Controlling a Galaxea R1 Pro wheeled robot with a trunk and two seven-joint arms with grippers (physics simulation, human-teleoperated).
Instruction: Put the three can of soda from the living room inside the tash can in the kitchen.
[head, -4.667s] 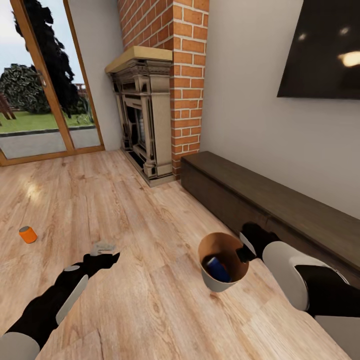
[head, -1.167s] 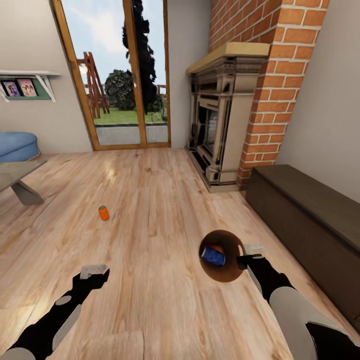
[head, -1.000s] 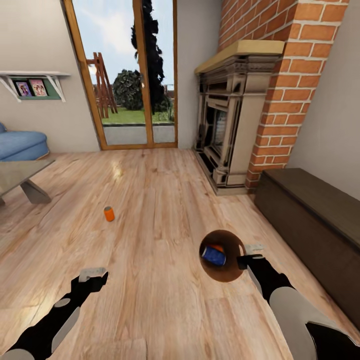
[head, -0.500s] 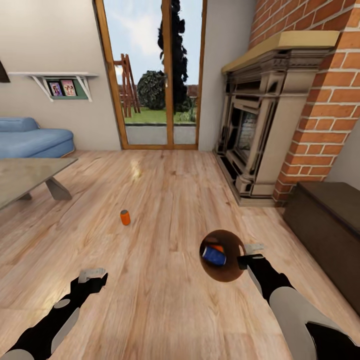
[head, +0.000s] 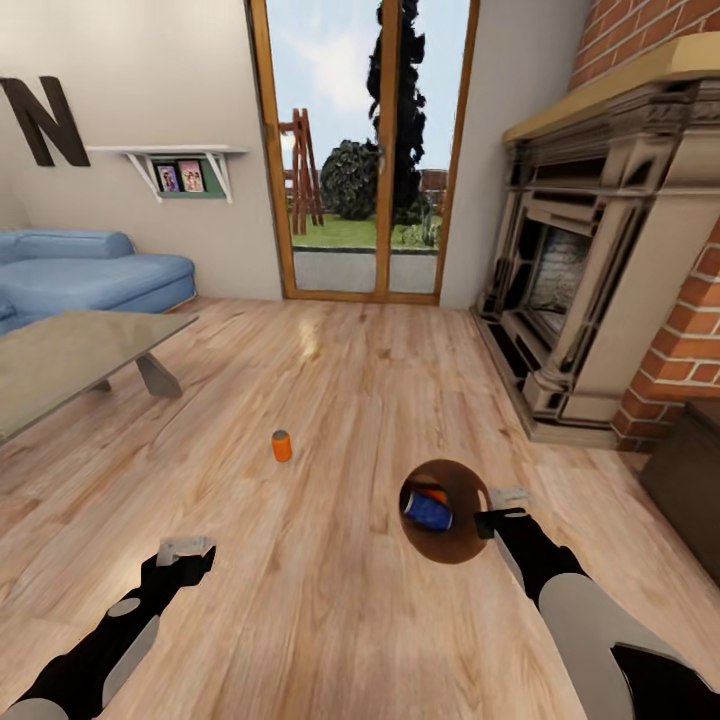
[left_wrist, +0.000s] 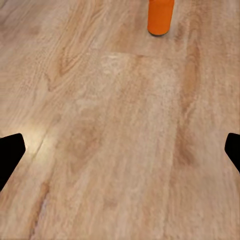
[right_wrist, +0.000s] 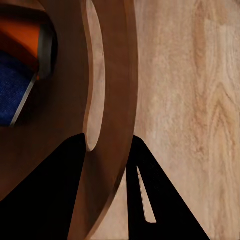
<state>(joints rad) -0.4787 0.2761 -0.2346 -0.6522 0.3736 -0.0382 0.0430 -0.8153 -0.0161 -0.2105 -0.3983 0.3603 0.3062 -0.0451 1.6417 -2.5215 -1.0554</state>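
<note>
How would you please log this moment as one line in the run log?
right tool: shut on trash can rim | inside: blue can, orange can | left tool: open, empty | third can: upright on floor

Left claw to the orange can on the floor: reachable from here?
Probably not without driving closer. The orange can stands upright on bare floor, well ahead of the open left claw. Nothing blocks the path.
</note>
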